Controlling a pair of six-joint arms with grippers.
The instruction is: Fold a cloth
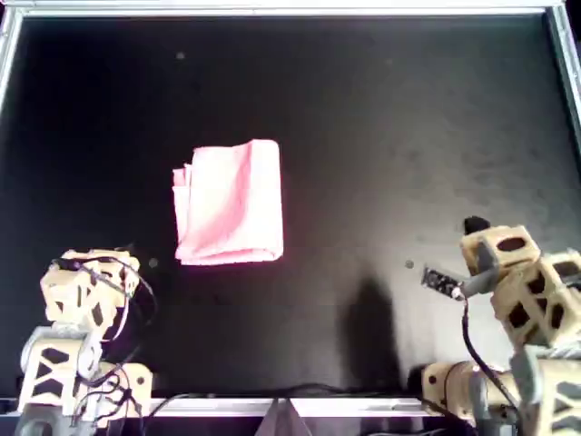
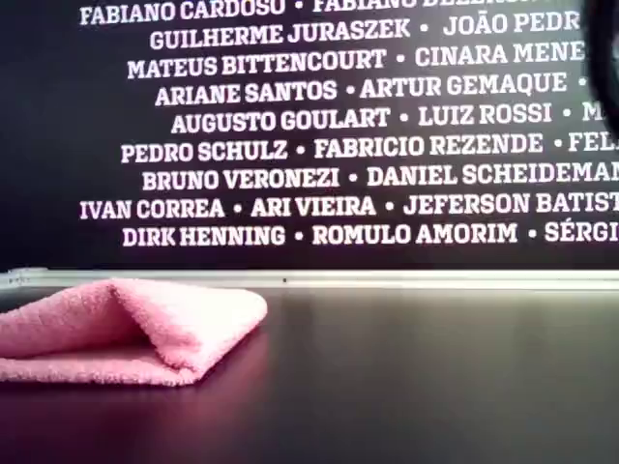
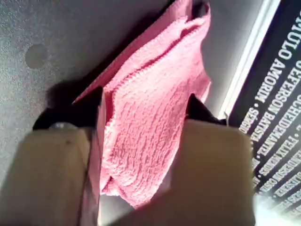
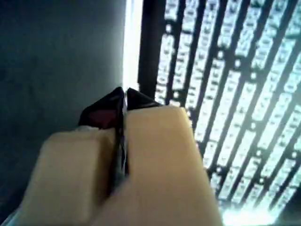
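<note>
- Two arms of mine show in the overhead view, one at its lower left and one at its lower right, both on a black tabletop (image 1: 390,136) with a pale metal rim (image 1: 272,9) along the edges.
- My left pincer (image 3: 141,113) is spread: in the left wrist view its two beige fingers (image 3: 51,174) stand well apart with a wide gap between them.
- It pinches nothing. The overhead view shows my left arm near the lower-left edge, apart from the cloth, with loose black cables (image 1: 127,300) draped over its body.
- The cloth (image 1: 229,202) lies flat on the tabletop, left of centre in the overhead view, up and to the right of my left arm.
- It is pink and already folded into a compact, roughly rectangular pad, with stacked layers showing along its left edge in the overhead view.
- In the exterior view the cloth sits at the exterior view's left, its rounded fold pointing towards the exterior view's right and its layers opening towards the camera.
- Behind the tabletop in the exterior view stands a dark wall (image 2: 348,145) printed with rows of white names.
- My right pincer (image 4: 123,101) is pressed together, the dark tips meeting with nothing between them.
- My right arm sits well apart from the cloth, with bare tabletop between them.
</note>
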